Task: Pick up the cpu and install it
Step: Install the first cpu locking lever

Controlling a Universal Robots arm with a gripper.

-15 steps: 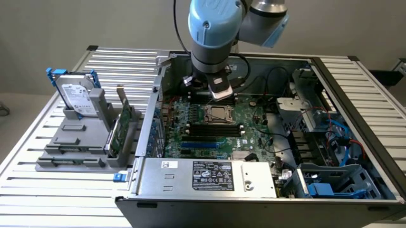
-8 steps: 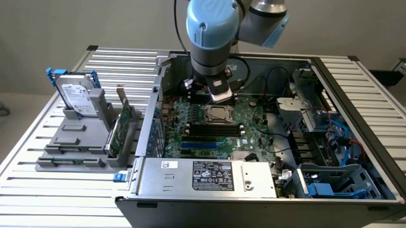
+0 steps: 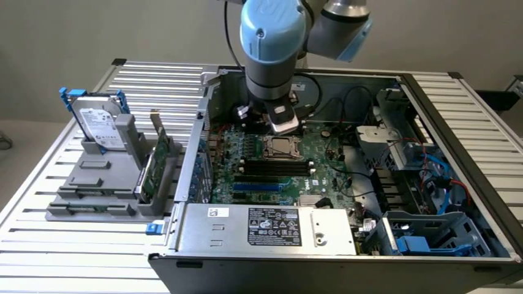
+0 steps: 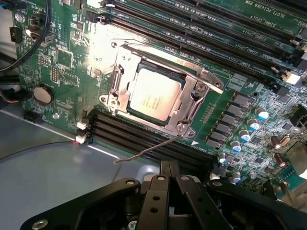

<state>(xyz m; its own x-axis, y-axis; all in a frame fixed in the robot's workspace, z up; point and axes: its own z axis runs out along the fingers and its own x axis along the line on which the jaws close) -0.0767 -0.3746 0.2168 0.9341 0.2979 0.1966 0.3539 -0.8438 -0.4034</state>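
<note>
**CPU in socket, gripper shut and empty nearby**

The cpu (image 4: 154,94) lies flat in the socket (image 4: 191,103) on the motherboard (image 4: 62,62), silver top up, w/ the socket's metal frame round its edges. A thin wire lever (image 4: 144,152) juts out from one socket corner & crosses the black memory slots (image 4: 125,134) just beside it. A round coin battery (image 4: 42,94) sits on the board, well apart from the socket.

The gripper (image 4: 169,166) hangs over the board near the socket, not touching the cpu. Its fingers are pressed together w/ nothing between them.

In the exterior view the arm (image 3: 274,43) comes down from above into the open PC case (image 3: 457,135). The gripper's tip is just beyond the socket, toward the case's far wall. A power supply (image 3: 278,226) w/ a black label runs along the case's near edge.

Outside the case, on the exterior view's left, a grey holder (image 3: 98,184) rests on the slatted table (image 3: 49,251). It carries a hard drive (image 3: 102,128) w/ blue brackets, standing upright, & a green card (image 3: 155,162) on edge, nearer the case.
</note>
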